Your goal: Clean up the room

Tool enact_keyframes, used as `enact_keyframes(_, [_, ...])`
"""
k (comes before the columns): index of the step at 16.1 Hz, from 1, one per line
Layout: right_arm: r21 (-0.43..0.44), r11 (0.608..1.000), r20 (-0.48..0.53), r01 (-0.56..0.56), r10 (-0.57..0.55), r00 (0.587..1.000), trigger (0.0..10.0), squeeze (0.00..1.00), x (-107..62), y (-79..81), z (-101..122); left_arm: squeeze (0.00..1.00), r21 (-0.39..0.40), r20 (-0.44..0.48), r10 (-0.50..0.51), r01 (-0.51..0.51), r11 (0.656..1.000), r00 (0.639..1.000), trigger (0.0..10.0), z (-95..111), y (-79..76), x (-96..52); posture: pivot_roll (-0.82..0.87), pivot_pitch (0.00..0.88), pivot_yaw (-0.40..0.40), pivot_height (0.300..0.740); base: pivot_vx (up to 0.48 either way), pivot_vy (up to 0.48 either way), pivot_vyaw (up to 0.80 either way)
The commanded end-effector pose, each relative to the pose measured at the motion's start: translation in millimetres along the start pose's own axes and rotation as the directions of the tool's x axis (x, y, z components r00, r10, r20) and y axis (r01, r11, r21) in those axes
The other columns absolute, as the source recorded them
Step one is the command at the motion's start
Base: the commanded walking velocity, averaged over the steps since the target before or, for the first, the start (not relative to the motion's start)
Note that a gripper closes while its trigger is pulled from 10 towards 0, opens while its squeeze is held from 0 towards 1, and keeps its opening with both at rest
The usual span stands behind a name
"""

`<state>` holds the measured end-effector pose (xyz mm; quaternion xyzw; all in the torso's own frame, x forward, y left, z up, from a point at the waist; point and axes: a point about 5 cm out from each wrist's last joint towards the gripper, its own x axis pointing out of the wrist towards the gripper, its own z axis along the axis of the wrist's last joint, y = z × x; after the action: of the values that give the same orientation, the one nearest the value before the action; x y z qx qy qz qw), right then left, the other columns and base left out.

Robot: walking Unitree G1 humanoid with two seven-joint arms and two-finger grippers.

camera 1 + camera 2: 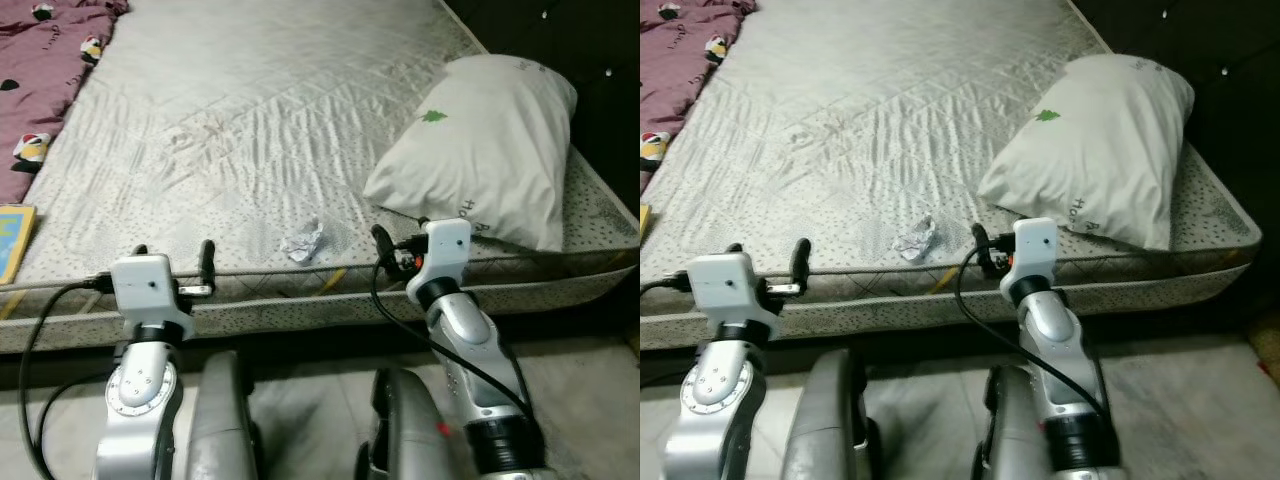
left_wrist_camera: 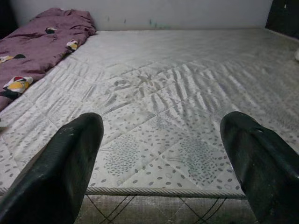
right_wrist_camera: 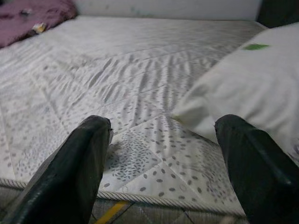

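Left eye view is showing you pretty much the start of the job, as far as I can tell. The crumpled paper (image 1: 303, 241) is sitting in the lower middle of the frame, right by the near edge of the bed (image 1: 300, 120), and nothing is touching it. I'm guessing that's the obvious bit of trash you're going after first.

Your left hand (image 1: 172, 266) is hovering at the lower left of the frame, at the mattress edge, with its fingers spread wide and holding nothing; the left wrist view is looking straight out across bare mattress between them. Your right hand (image 1: 397, 248) is sitting lower middle-right, also at the edge, fingers spread and empty too, with the pillow (image 1: 480, 150) just beyond it. The paper is lying between the two hands, nearer the right one.

What's left, judging by what's lying around: the paper isn't picked up, the pillow is sitting skewed at the right of the frame, the purple blanket (image 1: 45, 70) is bunched in the upper left corner, and a yellow and blue book (image 1: 12, 238) is poking in at the left edge on the bed. So I'd say you're looking at basically nothing done yet. No bin is visible, so you're probably going to be hunting for one after the grab.
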<state>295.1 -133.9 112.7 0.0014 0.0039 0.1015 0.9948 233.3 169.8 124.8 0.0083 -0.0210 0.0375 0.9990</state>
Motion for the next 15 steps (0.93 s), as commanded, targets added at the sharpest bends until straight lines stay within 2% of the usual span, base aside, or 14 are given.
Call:
enact_keyframes(1, [0.003, 1.0, 0.014, -0.025, 0.025, 1.0, 10.0, 0.0, 3.3, 6.8, 3.0, 0.0, 0.005, 0.002, 0.009, -0.009, 1.0, 1.0, 10.0, 0.7, 4.8, -1.1, 0.0, 0.114, -0.015, 0.565, 0.352, 0.0, 0.8])
enact_keyframes(3, [0.005, 1.0, 0.012, -0.023, 0.023, 1.0, 10.0, 0.0, 3.1, 6.4, 2.7, 0.0, 0.003, 0.003, 0.006, -0.006, 1.0, 1.0, 10.0, 0.5, 4.5, -1.2, 0.0, 0.112, -0.016, 0.565, 0.349, 0.0, 0.52])
enact_keyframes(8, [0.002, 1.0, 0.004, -0.031, 0.031, 1.0, 10.0, 0.0, 2.9, 6.7, 0.9, 0.0, 0.002, -0.003, 0.002, -0.002, 1.0, 1.0, 10.0, -1.1, 2.9, -2.4, 0.0, 0.107, -0.023, 0.565, 0.346, 0.0, 0.0])
enact_keyframes(15, [0.024, 0.998, -0.038, -0.053, 0.054, 0.998, 10.0, 0.0, 7.9, 15.9, -8.0, 0.0, 0.02, -0.03, 0.028, -0.027, 0.999, 0.999, 10.0, -4.4, 10.9, -7.0, 0.02, 0.142, -0.023, 0.56, 0.0, 0.0, 0.0])
